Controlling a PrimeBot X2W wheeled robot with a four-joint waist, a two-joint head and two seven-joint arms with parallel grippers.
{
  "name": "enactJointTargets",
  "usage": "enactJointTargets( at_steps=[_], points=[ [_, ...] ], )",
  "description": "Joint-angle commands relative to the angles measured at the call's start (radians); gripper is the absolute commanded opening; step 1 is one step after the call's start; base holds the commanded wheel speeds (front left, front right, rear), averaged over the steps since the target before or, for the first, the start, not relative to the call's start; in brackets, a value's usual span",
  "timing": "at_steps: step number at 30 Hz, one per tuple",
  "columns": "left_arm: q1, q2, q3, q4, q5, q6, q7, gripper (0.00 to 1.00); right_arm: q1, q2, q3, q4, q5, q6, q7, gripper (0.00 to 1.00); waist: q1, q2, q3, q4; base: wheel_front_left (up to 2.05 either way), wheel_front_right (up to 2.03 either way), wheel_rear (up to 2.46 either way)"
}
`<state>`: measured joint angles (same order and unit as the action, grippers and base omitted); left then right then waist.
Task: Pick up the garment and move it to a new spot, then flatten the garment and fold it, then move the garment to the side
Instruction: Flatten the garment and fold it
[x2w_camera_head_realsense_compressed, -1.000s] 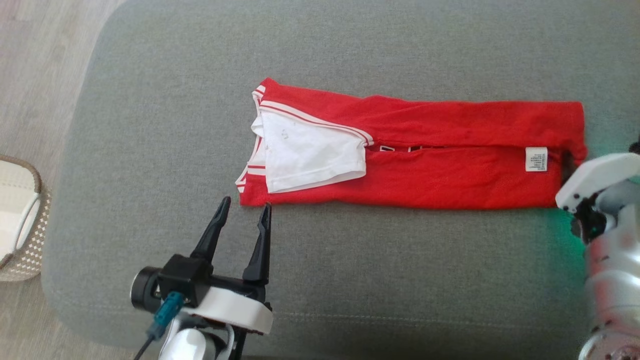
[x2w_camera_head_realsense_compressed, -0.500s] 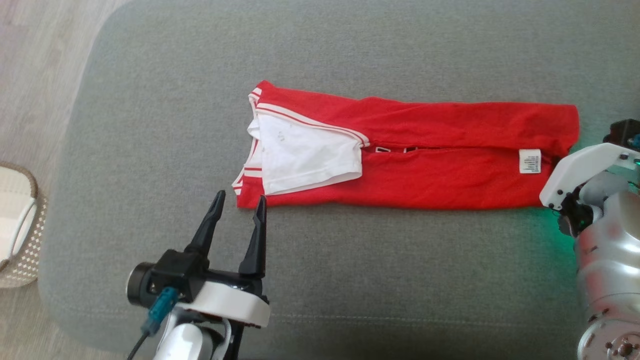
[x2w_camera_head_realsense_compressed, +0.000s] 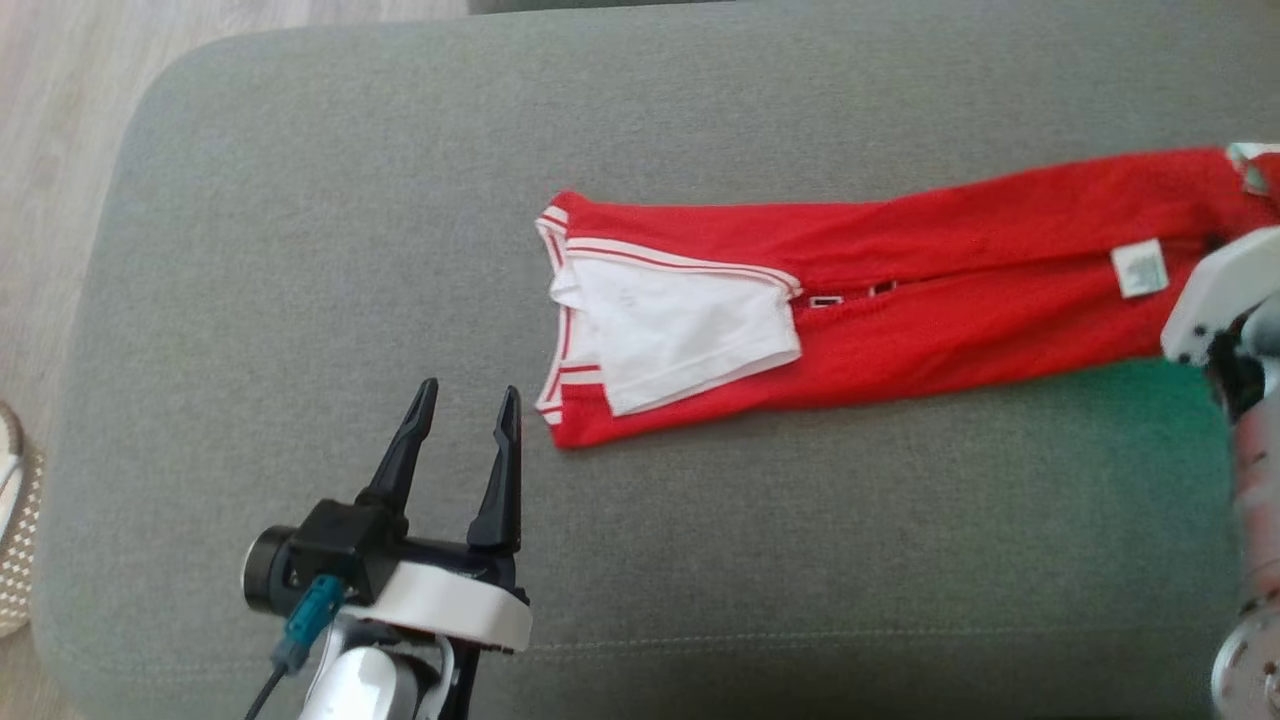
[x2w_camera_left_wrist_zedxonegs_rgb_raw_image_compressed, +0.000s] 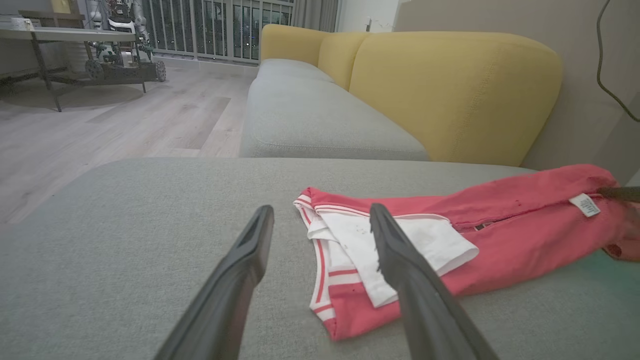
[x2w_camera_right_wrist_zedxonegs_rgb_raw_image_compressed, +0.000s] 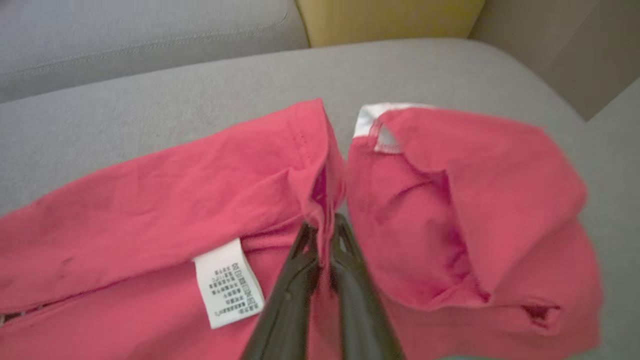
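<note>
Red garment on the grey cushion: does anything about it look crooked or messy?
Yes. The folded red garment lies slanted, its right end pinched in the right gripper and bunched into loose folds there. A white care label shows on the outside.

**Left gripper open, right gripper pinched shut**

My left gripper (x2w_camera_head_realsense_compressed: 470, 390) is at the lower left of the head view, its two dark fingers spread apart, pointing forward and touching nothing. My right gripper (x2w_camera_right_wrist_zedxonegs_rgb_raw_image_compressed: 325, 225) has its fingers pressed together on a fold of the red shirt (x2w_camera_right_wrist_zedxonegs_rgb_raw_image_compressed: 175, 190). Its pale wrist (x2w_camera_head_realsense_compressed: 1215, 285) is at the right edge.
</note>
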<state>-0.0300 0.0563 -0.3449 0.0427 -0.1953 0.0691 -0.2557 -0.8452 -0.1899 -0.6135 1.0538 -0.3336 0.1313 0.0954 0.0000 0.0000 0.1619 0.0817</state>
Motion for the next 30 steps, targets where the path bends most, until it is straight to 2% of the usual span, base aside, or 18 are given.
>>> enactJointTargets(
  at_steps=[1,10,15,22,26,30],
  points=[
    [-0.019,-0.006,0.031,-0.035,-0.005,0.001,-0.006,1.0,-0.056,0.002,0.03,-0.037,0.003,-0.001,-0.013,0.0,0.0,0.0,-0.003,-0.002,0.0,0.0,0.0],
    [-0.008,-0.006,0.021,-0.019,-0.008,0.004,-0.006,1.0,-0.07,0.098,0.266,-0.094,0.137,-0.001,-0.011,0.0,0.0,0.0,-0.031,0.008,0.0,0.0,0.0],
    [-0.001,-0.006,0.007,-0.016,0.001,0.014,-0.006,1.0,-0.018,0.131,0.436,-0.181,0.305,-0.001,0.036,0.0,0.0,0.0,-0.053,0.041,0.0,0.0,0.0],
    [0.004,-0.006,0.002,-0.003,0.014,0.012,-0.006,1.0,0.121,0.139,0.685,-0.392,0.615,-0.001,0.132,0.0,0.0,0.0,-0.06,0.107,0.0,0.0,0.0],
    [0.002,-0.006,-0.009,0.016,0.007,0.01,-0.006,1.0,0.183,0.139,0.764,-0.46,0.724,-0.001,0.145,0.0,0.0,0.0,-0.057,0.147,0.0,0.0,0.0],
    [-0.004,-0.006,-0.031,0.03,0.001,0.007,-0.006,1.0,0.199,0.14,0.832,-0.456,0.8,-0.001,0.14,0.0,0.0,0.0,-0.056,0.184,0.0,0.0,0.0]
  ],
)
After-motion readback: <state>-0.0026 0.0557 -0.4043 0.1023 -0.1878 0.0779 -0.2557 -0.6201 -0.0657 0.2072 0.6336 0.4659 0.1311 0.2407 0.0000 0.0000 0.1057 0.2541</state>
